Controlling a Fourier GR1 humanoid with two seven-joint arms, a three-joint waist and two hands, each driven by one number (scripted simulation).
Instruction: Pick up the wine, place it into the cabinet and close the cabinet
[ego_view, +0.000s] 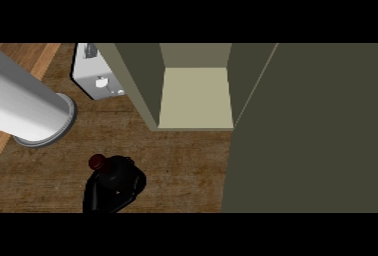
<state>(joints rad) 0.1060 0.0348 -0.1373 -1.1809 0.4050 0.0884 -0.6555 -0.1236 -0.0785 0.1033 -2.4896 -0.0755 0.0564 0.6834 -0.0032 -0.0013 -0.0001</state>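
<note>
The wine bottle shows only its dark red cap (98, 161), low at the left over the wooden counter (184, 160). A black hand (117, 184) is curled round the dark body below the cap and hides most of it. I take this for my left hand, because it is at the left of the view. The open cabinet (196, 95) stands up and to the right of the hand, its pale inner floor bare. My right hand does not show.
The cabinet's dark olive door (310, 130) stands open and fills the right side of the view. A white object (96, 75) sits behind the cabinet's left wall. The counter's light wooden edge runs along the far left.
</note>
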